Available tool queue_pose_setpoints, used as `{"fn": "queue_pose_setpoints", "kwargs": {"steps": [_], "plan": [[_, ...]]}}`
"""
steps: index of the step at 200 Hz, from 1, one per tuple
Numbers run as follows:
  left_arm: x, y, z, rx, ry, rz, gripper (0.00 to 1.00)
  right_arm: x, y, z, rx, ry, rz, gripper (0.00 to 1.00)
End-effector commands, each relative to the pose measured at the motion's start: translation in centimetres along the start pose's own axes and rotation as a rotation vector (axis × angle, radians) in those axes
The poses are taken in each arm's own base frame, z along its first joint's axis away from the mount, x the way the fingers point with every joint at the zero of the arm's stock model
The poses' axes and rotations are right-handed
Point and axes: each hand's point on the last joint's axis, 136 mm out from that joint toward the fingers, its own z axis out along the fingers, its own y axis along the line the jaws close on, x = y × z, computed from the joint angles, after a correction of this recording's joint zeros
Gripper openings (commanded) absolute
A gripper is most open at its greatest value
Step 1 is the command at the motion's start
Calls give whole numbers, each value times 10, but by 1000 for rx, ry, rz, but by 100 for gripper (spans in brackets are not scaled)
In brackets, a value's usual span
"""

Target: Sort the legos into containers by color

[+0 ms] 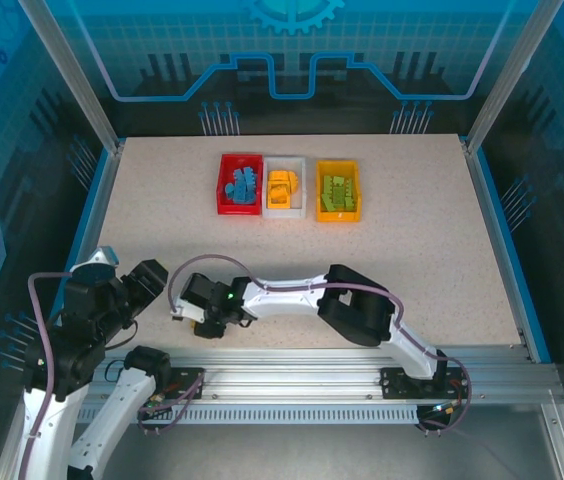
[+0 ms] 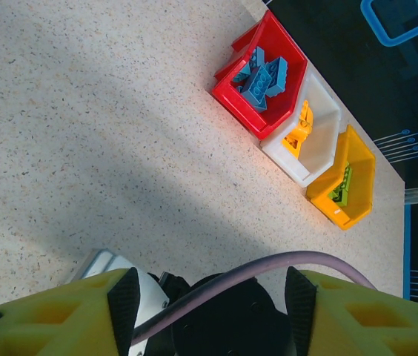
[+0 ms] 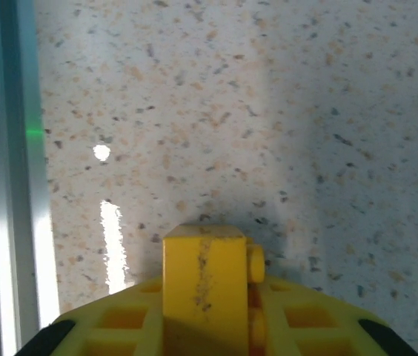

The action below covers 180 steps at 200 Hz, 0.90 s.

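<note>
1 yellow-orange lego sits pinched between the fingers of the right gripper, studs facing the gripper's right, low over the speckled table. The left gripper is just beside it on its left, jaws spread apart.

Well ahead of both grippers, across the table, stand 3 containers in 1 row, touching or nearly so: the red container with a heap of blue legos, the white container with orange legos, and the yellow-orange container with green legos. The heaps are too tangled to count.
</note>
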Motion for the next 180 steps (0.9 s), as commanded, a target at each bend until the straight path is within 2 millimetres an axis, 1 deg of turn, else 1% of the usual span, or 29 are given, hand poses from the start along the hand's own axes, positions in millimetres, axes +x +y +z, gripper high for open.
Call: {"fn": "queue_pose_setpoints", "kwargs": {"steps": [1, 13, 26, 35, 38, 50, 65, 69, 72, 74, 75, 77, 78, 81, 93, 97, 107, 111, 113, 121, 125, 132, 148, 159, 166, 180], "plan": [[5, 1, 2, 1, 25, 7, 58, -12, -20, -31, 19, -75, 86, 18], [8, -4, 6, 13, 50, 14, 58, -15, -30, -48, 38, -108, 119, 17], [11, -17, 13, 60, 89, 28, 58, -15, -45, -71, 71, -145, 171, 16], [15, -29, 21, 98, 130, 37, 58, -11, -61, -90, 106, -168, 223, 16], [16, -36, 24, 123, 145, 41, 58, -8, -66, -97, 118, -175, 245, 15], [21, -58, 38, 196, 220, 55, 58, 6, -97, -127, 188, -201, 349, 15], [27, -79, 60, 258, 285, 59, 58, 36, -140, -165, 296, -207, 508, 15], [28, -86, 65, 275, 291, 70, 58, 47, -152, -174, 325, -202, 556, 15], [29, -89, 69, 280, 296, 77, 58, 56, -164, -184, 353, -201, 604, 15], [30, -92, 72, 284, 298, 82, 58, 59, -168, -187, 361, -201, 616, 15], [30, -94, 73, 288, 298, 87, 58, 65, -173, -191, 374, -196, 640, 15], [30, -97, 75, 294, 299, 93, 58, 67, -176, -193, 381, -196, 648, 16], [30, -98, 77, 297, 300, 97, 58, 73, -182, -197, 396, -192, 673, 16], [32, -102, 80, 301, 306, 108, 58, 77, -187, -202, 408, -193, 692, 16], [38, -126, 92, 342, 315, 161, 59, 108, -219, -226, 498, -178, 805, 16], [40, -133, 98, 342, 322, 178, 59, 114, -225, -231, 517, -174, 825, 16], [52, -153, 111, 357, 347, 235, 59, 133, -247, -245, 570, -160, 898, 16], [54, -162, 115, 364, 346, 251, 59, 142, -257, -250, 589, -151, 934, 16], [57, -166, 118, 368, 350, 261, 59, 143, -258, -251, 594, -148, 941, 16], [64, -183, 127, 387, 358, 292, 59, 158, -277, -260, 629, -130, 1008, 16], [66, -190, 132, 395, 360, 301, 59, 161, -282, -261, 635, -123, 1023, 16], [72, -202, 141, 411, 371, 310, 60, 170, -297, -265, 658, -108, 1062, 16], [80, -225, 163, 436, 397, 312, 60, 181, -324, -270, 699, -80, 1124, 17], [86, -238, 177, 447, 411, 324, 60, 190, -343, -267, 717, -43, 1169, 17], [89, -246, 185, 451, 418, 336, 60, 196, -356, -262, 721, -16, 1197, 17], [94, -259, 199, 456, 429, 348, 60, 204, -375, -253, 733, 25, 1231, 17]]}}
